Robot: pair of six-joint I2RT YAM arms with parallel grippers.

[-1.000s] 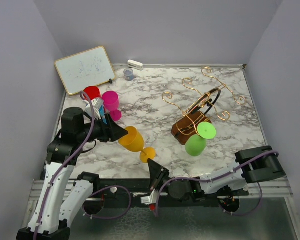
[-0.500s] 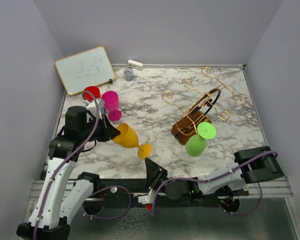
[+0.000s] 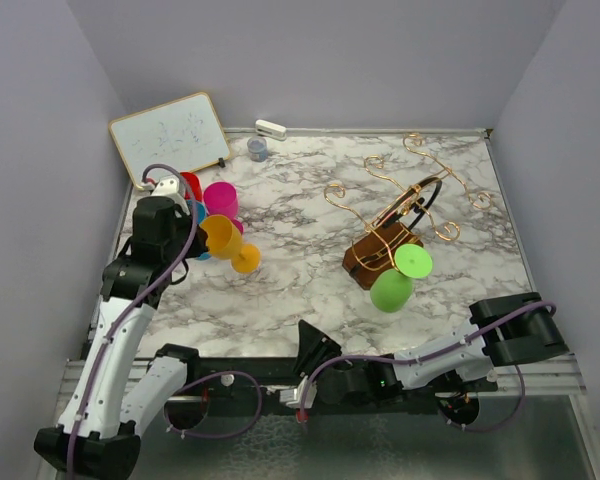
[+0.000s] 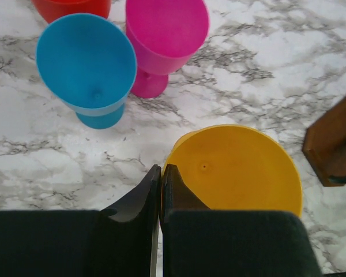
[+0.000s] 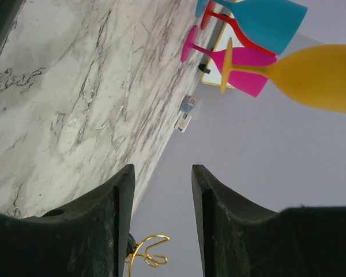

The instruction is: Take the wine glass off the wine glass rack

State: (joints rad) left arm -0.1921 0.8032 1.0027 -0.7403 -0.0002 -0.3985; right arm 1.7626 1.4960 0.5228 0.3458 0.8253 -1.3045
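Observation:
My left gripper is shut on the rim of a yellow wine glass, one finger inside the bowl and one outside. From above, the left gripper holds the yellow wine glass tilted above the table's left side, foot pointing right. The copper wire wine glass rack stands at the right. A green wine glass sits by its wooden base. My right gripper is open and empty at the table's near edge. In the right wrist view the right gripper faces the yellow glass from a distance.
Pink, blue and red glasses stand upright just beyond the yellow one. A whiteboard leans at the back left, with a small grey cup and a white eraser along the back wall.
The left gripper shut on the yellow glass's rim and carried it left and back toward the other glasses. The right gripper let go of its foot, opened and drew back.

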